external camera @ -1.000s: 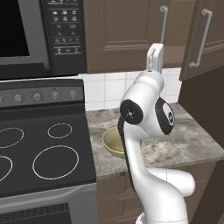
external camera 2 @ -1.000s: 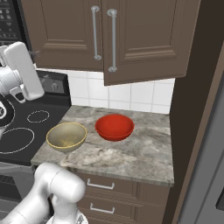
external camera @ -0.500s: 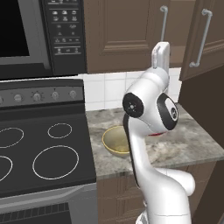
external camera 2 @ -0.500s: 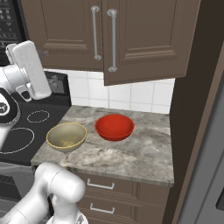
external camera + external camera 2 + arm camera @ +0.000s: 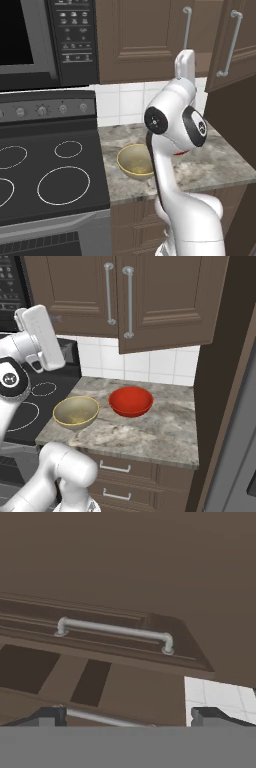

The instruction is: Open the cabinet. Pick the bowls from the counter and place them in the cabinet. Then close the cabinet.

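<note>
Cabinet [image 5: 150, 301]: brown wooden wall unit above the desk [image 5: 150, 431], two raised-panel doors, each with a long vertical silver bar handle; the right-hand door, as the right base view shows it, stands slightly ajar, its lower edge swung out from the frame, the left-hand door sits flush. Handles [image 5: 129, 303] lie side by side near the meeting edges of the doors. Bowls: one glossy red bowl [image 5: 131, 401] upright on the desk, toward the tiled wall; one beige-tan bowl [image 5: 76, 412] with yellowish rim, upright, just beside the red one and nearer the stovetop, close to the desk's front edge; the two stand apart, not touching. In the left base view the beige-tan bowl [image 5: 134, 161] shows partly behind the arm. Desk: speckled grey-beige stone slab with thin edge, drawer fronts below. Claw [image 5: 127, 714]: released, the two dark finger tips [image 5: 47, 716] set wide apart with nothing between them, raised in front of the cabinet doors, one bar handle [image 5: 114, 631] lying across the hand view ahead of the tips and a second bar low between them; touching neither. Surroundings: black glass stovetop [image 5: 45, 175] with white rings left of the desk, microwave [image 5: 45, 40] above it, white tile backsplash [image 5: 150, 363] behind the bowls.
</note>
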Robot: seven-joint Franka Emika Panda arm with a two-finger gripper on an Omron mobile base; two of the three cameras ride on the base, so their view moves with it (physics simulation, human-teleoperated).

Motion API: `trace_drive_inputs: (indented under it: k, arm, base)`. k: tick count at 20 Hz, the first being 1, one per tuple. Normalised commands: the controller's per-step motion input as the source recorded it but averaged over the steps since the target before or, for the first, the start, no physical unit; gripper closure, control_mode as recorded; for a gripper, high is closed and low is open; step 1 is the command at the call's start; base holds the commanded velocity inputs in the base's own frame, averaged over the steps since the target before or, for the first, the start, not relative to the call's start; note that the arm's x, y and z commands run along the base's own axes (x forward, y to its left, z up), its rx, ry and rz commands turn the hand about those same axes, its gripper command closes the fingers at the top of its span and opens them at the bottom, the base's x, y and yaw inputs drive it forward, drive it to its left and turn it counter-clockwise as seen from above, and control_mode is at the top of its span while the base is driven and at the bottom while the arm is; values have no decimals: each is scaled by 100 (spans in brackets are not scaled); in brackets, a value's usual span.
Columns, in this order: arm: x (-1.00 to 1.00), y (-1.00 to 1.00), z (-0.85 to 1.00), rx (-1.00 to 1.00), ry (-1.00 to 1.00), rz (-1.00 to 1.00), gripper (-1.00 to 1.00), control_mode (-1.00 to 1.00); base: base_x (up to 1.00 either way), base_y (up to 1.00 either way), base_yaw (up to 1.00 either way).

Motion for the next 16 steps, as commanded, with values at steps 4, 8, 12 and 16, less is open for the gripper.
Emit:
trace_drive_inputs:
  k: [4,8,12,16]
  arm:
    - [36,-2,0,0,0,-3,-100,-100]
    - [34,-4,0,3,1,-3,-100,-100]
    - [32,-16,-2,6,0,-2,-100,-100]
    - [27,-20,-4,7,0,-2,-100,-100]
  base:
    - [0,0,0]
    - [0,0,0]
    - [0,0,0]
    - [0,0,0]
